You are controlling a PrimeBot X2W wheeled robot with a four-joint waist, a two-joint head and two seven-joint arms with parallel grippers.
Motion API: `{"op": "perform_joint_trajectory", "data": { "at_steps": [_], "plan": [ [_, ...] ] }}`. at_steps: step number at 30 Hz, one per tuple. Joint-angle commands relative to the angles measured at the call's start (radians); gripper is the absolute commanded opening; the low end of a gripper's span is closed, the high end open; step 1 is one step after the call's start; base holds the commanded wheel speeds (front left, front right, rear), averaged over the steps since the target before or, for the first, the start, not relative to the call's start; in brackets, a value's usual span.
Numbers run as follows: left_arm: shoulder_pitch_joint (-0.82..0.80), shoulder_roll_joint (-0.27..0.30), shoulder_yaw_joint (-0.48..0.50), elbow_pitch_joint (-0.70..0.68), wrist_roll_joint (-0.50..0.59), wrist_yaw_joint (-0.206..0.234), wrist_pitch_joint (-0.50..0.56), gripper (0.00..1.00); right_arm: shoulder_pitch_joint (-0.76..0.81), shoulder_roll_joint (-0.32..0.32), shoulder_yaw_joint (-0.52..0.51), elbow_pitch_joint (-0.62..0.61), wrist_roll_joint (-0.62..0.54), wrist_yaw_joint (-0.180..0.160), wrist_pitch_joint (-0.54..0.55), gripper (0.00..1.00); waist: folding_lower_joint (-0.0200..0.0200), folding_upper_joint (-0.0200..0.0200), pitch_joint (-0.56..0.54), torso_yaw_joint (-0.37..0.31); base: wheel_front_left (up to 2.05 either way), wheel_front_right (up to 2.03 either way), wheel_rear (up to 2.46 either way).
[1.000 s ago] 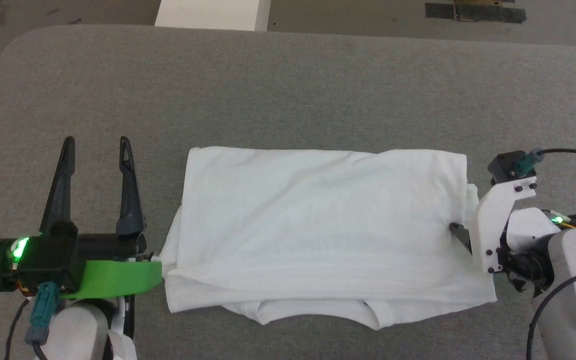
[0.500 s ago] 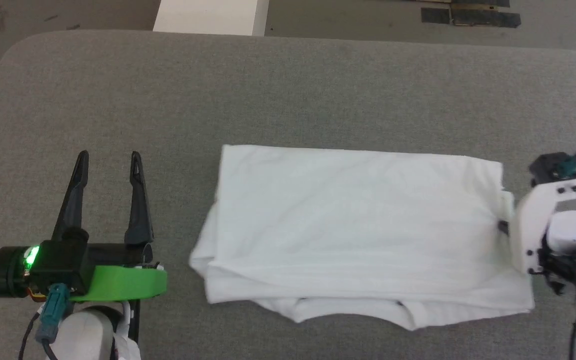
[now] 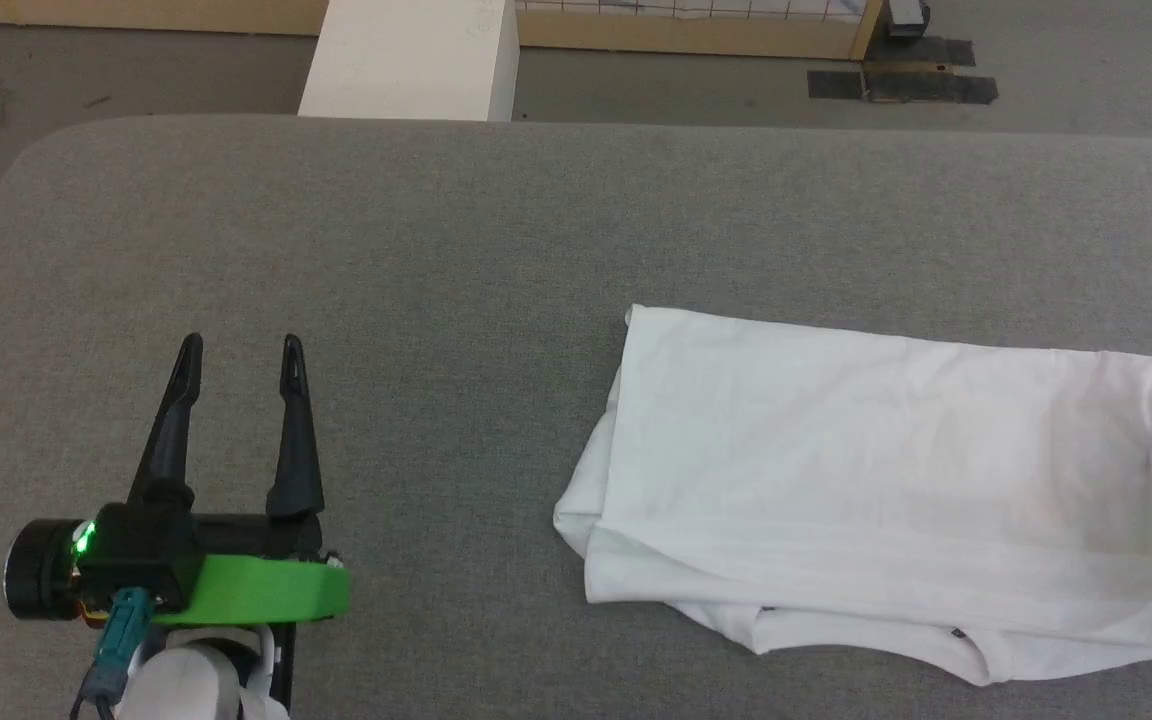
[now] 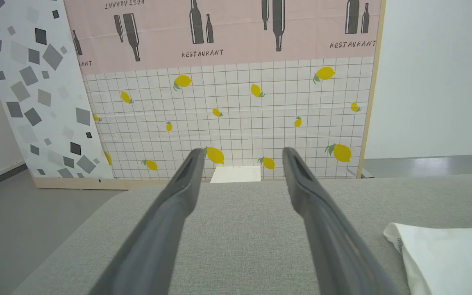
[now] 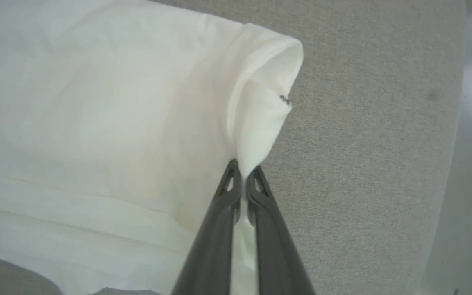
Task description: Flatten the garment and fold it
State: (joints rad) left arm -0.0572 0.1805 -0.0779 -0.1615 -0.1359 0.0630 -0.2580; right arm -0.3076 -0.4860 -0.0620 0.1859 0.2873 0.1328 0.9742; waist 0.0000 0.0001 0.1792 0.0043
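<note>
The garment (image 3: 886, 470) lay on the right half of the grey bench (image 3: 436, 250), already doubled into a long white band, its right end running off the edge of the head view. The bench's left half was bare, with a white box (image 3: 406, 60) on the floor beyond its far edge. A neckline curve peeked out from under the band's near edge, and the layers at the left end sat slightly out of line.

The left fingers (image 3: 294, 430) hovered over the bare left side, well apart from the cloth, spread wide and holding nothing. In the right wrist view the right fingers (image 5: 223, 213) were closed tight on a narrow tuck of the garment's right edge, the cloth above them puckered into a small rolled lip with a speck of dark stitching at its tip.

This looked like the start of the crosswise fold. To do it well, the pinched end probably ought to rise only enough to clear the layers beneath, then travel straight along the band toward the left end, so that the edges meet squarely. Because the hold was a single narrow pinch, the corners on either side could sag or trail. The free left fingers might help by steadying the far end or taking a second corner.
</note>
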Motion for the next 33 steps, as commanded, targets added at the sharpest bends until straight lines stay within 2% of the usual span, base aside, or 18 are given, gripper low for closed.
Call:
{"op": "perform_joint_trajectory", "data": {
  "at_steps": [1, 4, 7, 12, 20, 27, 29, 33],
  "plan": [
    [0.014, -0.008, 0.006, -0.002, 0.014, -0.006, -0.004, 1.00, 0.015, -0.012, 0.024, -0.054, 0.034, -0.002, 0.028, 0.00, 0.0000, -0.0001, -0.014, -0.004, 0.00, 0.00, 0.00],
    [0.024, -0.020, 0.014, -0.011, 0.018, -0.012, -0.004, 1.00, 0.034, -0.035, 0.089, -0.173, 0.110, -0.002, 0.100, 0.00, 0.0000, -0.0001, -0.024, -0.005, 0.00, 0.00, 0.00],
    [0.027, -0.036, 0.018, -0.027, 0.022, -0.023, -0.004, 1.00, 0.028, -0.030, 0.145, -0.272, 0.168, -0.002, 0.138, 0.00, 0.0000, -0.0001, -0.025, -0.003, 0.00, 0.00, 0.00],
    [0.019, -0.057, 0.011, -0.028, 0.032, -0.043, -0.004, 1.00, -0.021, 0.049, 0.243, -0.306, 0.190, -0.002, 0.134, 0.00, 0.0000, -0.0001, -0.017, 0.017, 0.00, 0.00, 0.00],
    [0.006, -0.083, 0.010, -0.026, 0.044, -0.067, -0.004, 1.00, -0.159, 0.206, 0.394, -0.178, 0.173, -0.002, 0.039, 0.00, 0.0000, -0.0001, 0.016, 0.083, 0.00, 0.00, 0.00],
    [-0.004, -0.107, -0.003, -0.027, 0.030, -0.088, -0.004, 1.00, -0.255, 0.305, 0.433, -0.012, 0.117, -0.002, -0.041, 0.00, 0.0000, -0.0001, 0.048, 0.152, 0.00, 0.00, 0.00],
    [-0.013, -0.114, -0.011, -0.027, 0.028, -0.093, -0.004, 1.00, -0.285, 0.339, 0.430, 0.074, 0.082, -0.002, -0.060, 0.00, 0.0000, -0.0001, 0.060, 0.177, 0.00, 0.00, 0.00],
    [-0.026, -0.121, -0.018, -0.032, 0.019, -0.099, -0.004, 1.00, -0.311, 0.362, 0.421, 0.178, 0.015, -0.002, -0.105, 0.00, 0.0000, -0.0001, 0.074, 0.205, 0.00, 0.00, 0.00]
  ]
}}
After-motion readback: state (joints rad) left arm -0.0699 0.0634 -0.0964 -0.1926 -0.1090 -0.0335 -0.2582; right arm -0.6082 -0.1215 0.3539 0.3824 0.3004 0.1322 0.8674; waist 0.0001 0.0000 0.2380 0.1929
